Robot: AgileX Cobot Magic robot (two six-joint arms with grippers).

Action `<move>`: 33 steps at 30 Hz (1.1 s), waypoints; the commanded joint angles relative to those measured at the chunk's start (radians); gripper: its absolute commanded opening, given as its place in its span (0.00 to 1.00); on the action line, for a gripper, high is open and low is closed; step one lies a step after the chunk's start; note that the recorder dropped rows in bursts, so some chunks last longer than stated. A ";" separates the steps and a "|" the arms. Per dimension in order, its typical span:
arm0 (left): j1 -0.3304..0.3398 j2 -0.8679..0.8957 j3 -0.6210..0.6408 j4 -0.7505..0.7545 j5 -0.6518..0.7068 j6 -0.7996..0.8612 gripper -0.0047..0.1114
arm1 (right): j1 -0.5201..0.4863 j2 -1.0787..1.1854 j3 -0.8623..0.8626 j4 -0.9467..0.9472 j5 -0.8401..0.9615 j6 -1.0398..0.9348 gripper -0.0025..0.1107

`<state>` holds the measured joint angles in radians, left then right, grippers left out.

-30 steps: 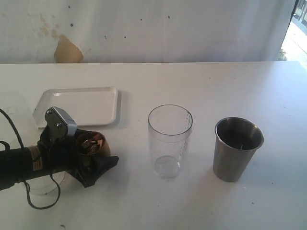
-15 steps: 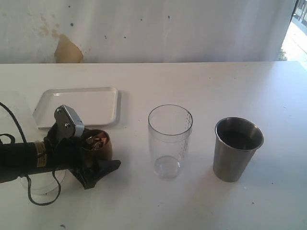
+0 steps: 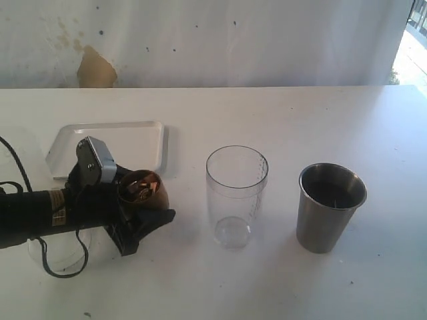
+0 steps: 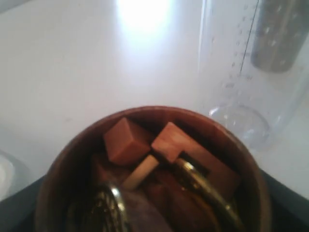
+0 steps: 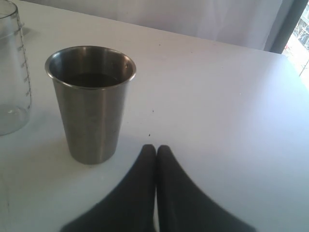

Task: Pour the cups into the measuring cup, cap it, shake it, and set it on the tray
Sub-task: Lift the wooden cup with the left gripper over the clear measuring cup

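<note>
On the left side of the bench, our left fingers (image 3: 150,225) pinch the wooden cup (image 3: 152,199) from both sides. A moment ago this cup sat lower and more to the left. Now it has come up a bit and slid to the right, closer to the measuring cup (image 3: 236,197). We think it is off the bench, though we cannot see under it. The little blocks (image 4: 126,141) and other small bits are all inside it; nothing has spilled.

Behind the wooden cup lies the tray (image 3: 127,140), flat and white, with nothing on it that we can see. It has not moved.

Next, in the middle, stands the measuring cup. It is upright, looks empty, and is in the same spot as before. The wooden cup is near it but not over it yet, so no pouring has begun.

Farther right stands the steel tumbler (image 3: 330,207), upright, with something dark inside. Nobody has touched it.

Away from the tumbler, our right fingers (image 5: 140,193) are pressed together and hold nothing.

So the first pour is only getting ready. We think the cup must go higher than the clear rim before it tips, or the blocks may land on the bench.
</note>
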<state>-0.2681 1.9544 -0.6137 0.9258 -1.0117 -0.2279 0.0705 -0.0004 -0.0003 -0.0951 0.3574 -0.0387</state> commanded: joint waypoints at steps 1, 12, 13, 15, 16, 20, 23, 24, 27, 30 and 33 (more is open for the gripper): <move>-0.002 -0.061 -0.005 -0.030 -0.064 -0.040 0.04 | -0.002 0.000 0.000 -0.007 -0.006 -0.009 0.02; -0.014 -0.121 -0.301 0.075 0.148 -0.390 0.04 | -0.002 0.000 0.000 -0.007 -0.008 -0.009 0.02; -0.025 -0.121 -0.341 0.096 0.205 -0.421 0.04 | -0.002 0.000 0.000 -0.007 -0.008 -0.009 0.02; -0.050 -0.121 -0.415 0.138 0.273 -0.434 0.04 | -0.002 0.000 0.000 -0.007 -0.008 -0.009 0.02; -0.066 -0.118 -0.447 0.151 0.297 -0.434 0.04 | -0.002 0.000 0.000 -0.007 -0.008 -0.009 0.02; -0.129 -0.097 -0.542 0.167 0.355 -0.427 0.04 | -0.002 0.000 0.000 -0.007 -0.008 -0.009 0.02; -0.162 -0.068 -0.593 0.214 0.378 -0.426 0.04 | -0.002 0.000 0.000 -0.007 -0.008 -0.009 0.02; -0.172 -0.059 -0.607 0.237 0.381 -0.423 0.04 | -0.002 0.000 0.000 -0.007 -0.008 -0.009 0.02; -0.198 -0.036 -0.634 0.272 0.391 -0.421 0.04 | -0.002 0.000 0.000 -0.007 -0.008 -0.009 0.02; -0.222 -0.029 -0.652 0.305 0.420 -0.416 0.04 | -0.002 0.000 0.000 -0.007 -0.008 -0.009 0.02; -0.234 -0.027 -0.655 0.324 0.429 -0.335 0.04 | -0.002 0.000 0.000 -0.007 -0.008 -0.009 0.02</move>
<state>-0.4883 1.9320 -1.2560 1.2389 -0.5809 -0.6246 0.0705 -0.0004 -0.0003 -0.0951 0.3574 -0.0387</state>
